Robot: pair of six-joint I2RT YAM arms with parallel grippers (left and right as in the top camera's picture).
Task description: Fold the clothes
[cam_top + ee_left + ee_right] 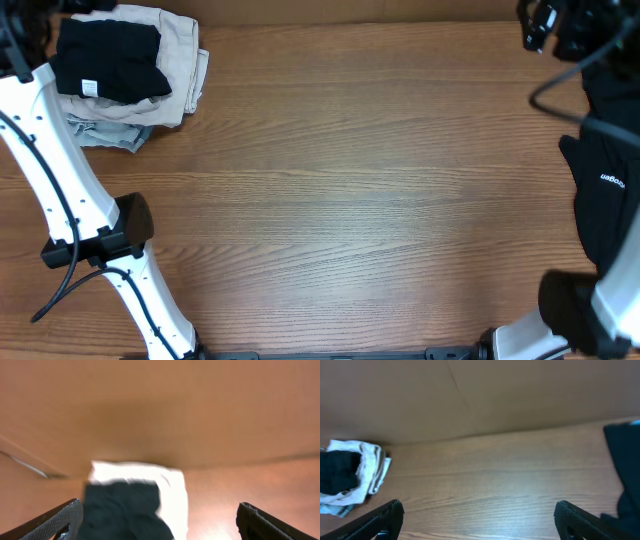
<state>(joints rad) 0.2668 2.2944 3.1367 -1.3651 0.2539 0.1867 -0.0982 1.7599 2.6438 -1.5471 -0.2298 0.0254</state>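
Evidently both hands are hanging free. In the left wrist view the left hand (159,512) is holding its fingers (60,520) spread wide with nothing gripped between them. It is looking down at a folded black garment (125,510), which is lying on a pale beige garment (172,490); this view is blurred, so finer detail cannot be made out. In the right wrist view the right hand (478,510) is likewise standing spread, with only bare wood of the counter (485,480) showing between its fingers (385,517).

From overhead, the folded black garment (110,60) is sitting on top of a pile in the far left corner of the counter (350,200), its small white label (89,87) facing up near the pile's left side. Under it the beige garment (180,60) is lying folded, and under that a greyish garment (110,132) is poking out at the near edge. The white left arm (60,190) is reaching up along the left side toward this pile.

At the right edge of the counter a second black garment (610,190) with small white lettering is lying loose and unfolded, well apart from the pile. The right wrist view is showing part of this garment (625,470) at its right border and the pile (350,477) far off at its left.
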